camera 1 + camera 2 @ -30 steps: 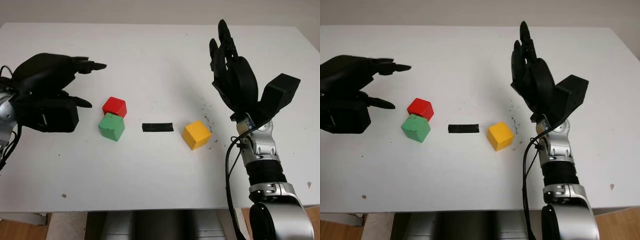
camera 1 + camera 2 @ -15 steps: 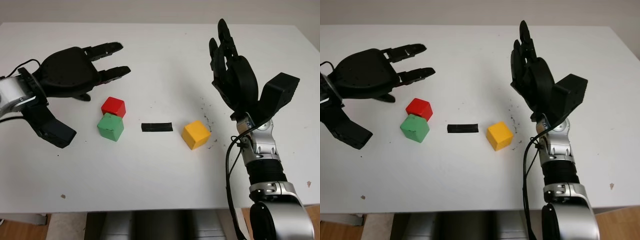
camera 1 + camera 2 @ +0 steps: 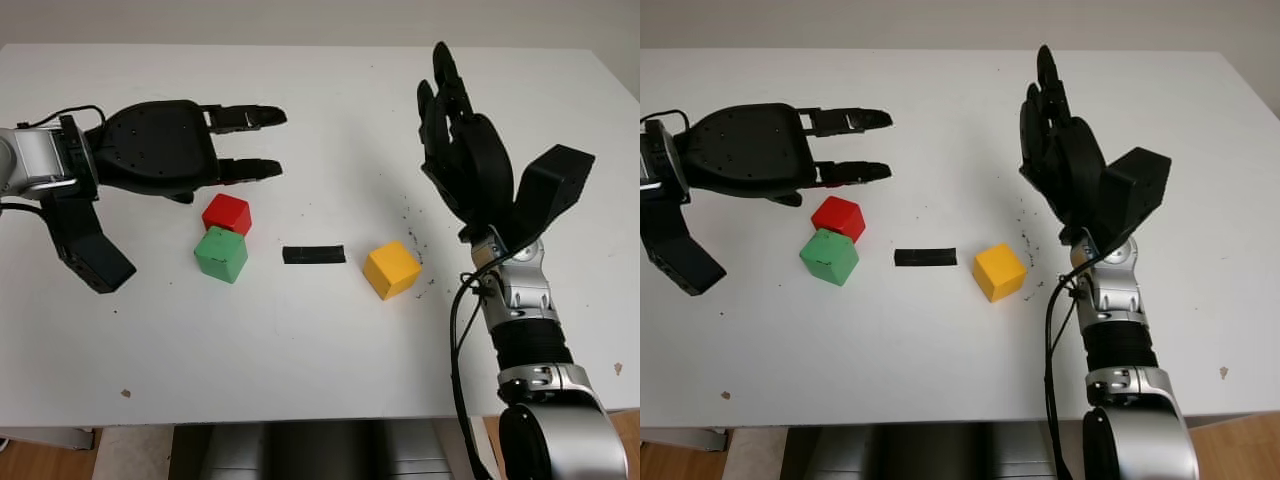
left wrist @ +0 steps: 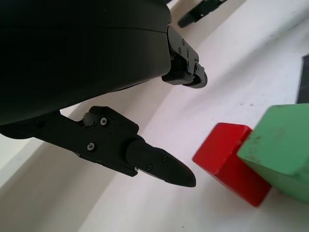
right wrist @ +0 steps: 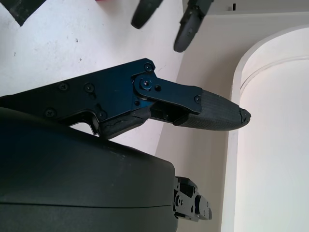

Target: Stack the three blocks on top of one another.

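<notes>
The white table point(image 3: 300, 330) carries everything. The right hand point(image 3: 470, 150) is raised above the table's right side, holding nothing, fingers extended. The left hand point(image 3: 175, 150) hovers open, empty, just behind the red block point(image 3: 228, 213). The green block point(image 3: 222, 254) touches the red one's front. The yellow block point(image 3: 392, 269) sits apart, right of a black tape strip point(image 3: 314, 254).

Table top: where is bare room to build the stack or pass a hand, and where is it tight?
Free: the table's near strip in front of all three blocks, and the far middle between the left hand and right hand, both open. Tight: red block and green block touch, under the left fingers. The black tape fills the gap toward the yellow block.
</notes>
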Tool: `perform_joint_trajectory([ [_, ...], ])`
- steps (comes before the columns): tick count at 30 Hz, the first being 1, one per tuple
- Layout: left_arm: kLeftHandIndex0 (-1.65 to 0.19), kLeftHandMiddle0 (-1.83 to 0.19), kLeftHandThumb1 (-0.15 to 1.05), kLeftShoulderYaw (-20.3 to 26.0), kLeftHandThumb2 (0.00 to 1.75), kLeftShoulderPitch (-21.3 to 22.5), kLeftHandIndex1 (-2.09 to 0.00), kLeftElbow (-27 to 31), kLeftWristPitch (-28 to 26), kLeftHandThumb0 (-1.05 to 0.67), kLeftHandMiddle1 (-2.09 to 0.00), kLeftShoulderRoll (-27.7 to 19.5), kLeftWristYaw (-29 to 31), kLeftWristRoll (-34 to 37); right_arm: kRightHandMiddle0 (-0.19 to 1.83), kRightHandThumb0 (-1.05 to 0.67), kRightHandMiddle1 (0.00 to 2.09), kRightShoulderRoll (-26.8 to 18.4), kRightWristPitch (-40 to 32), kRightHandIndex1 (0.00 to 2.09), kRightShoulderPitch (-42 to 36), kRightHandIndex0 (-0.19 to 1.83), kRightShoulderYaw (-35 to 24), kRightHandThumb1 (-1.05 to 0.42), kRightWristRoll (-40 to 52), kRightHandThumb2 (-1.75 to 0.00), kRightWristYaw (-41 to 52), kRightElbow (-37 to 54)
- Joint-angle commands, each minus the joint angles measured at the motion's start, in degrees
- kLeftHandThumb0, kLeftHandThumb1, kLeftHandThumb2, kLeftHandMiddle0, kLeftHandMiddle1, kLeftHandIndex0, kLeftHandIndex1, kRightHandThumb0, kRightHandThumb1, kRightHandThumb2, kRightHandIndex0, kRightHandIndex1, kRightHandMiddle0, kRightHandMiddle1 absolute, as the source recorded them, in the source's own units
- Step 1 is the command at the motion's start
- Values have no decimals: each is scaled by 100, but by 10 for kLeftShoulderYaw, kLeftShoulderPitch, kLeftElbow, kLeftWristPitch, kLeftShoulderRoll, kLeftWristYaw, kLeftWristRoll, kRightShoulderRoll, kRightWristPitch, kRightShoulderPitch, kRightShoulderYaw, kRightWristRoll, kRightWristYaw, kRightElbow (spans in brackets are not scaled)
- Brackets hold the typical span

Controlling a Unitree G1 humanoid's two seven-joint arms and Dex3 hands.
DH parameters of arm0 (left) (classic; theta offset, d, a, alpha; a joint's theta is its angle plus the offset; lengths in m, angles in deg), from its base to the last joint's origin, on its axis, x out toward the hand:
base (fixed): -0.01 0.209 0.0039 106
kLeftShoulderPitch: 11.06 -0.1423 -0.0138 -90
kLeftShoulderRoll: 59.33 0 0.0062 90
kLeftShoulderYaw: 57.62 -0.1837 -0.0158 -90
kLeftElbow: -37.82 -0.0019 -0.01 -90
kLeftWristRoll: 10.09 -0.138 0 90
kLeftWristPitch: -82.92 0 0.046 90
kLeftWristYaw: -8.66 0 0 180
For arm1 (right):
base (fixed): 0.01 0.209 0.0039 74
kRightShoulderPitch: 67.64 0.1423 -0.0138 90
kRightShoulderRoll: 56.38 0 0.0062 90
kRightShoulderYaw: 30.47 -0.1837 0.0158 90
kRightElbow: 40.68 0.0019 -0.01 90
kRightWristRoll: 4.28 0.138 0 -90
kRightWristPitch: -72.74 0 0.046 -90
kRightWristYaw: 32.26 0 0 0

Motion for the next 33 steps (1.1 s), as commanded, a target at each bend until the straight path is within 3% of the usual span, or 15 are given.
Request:
perform_joint_trajectory([
  [1,-35,2,88,-9,5,18,-15,8,10,-34,-7,-6,1,-1,-19,-74,0,2,-8,0,-8,-19,1,-105,1,-68,-3,13],
  [4,-41,-2,90,-12,6,16,-20,-8,34,-35,-8,0,-3,14,-19,-74,0,2,-12,0,-9,-19,0,-105,1,-68,-6,14],
  [6,-33,-4,91,-13,6,13,-41,-15,43,-35,-6,3,-4,20,-19,-74,0,2,-12,0,-9,-19,-1,-105,2,-68,-7,13],
  [7,-22,-4,92,-14,5,12,-63,-15,43,-35,-6,3,-5,20,-19,-73,0,2,-13,0,-9,-19,-1,-105,2,-68,-8,13],
  [10,-13,-3,92,-22,5,10,-79,-7,42,-37,-5,1,3,9,-19,-73,0,3,-9,0,-8,-19,-1,-105,0,-70,-13,12],
  [25,-16,-2,92,-58,6,14,-73,-33,10,-40,-5,13,-8,-25,-19,-74,0,4,-9,0,-13,-19,-3,-105,4,-68,-19,15],
  [33,-17,-5,93,-94,6,32,-73,-71,-23,-40,-6,31,-55,-56,-18,-76,0,0,-5,1,-20,-17,-5,-105,0,-67,-23,21],
])
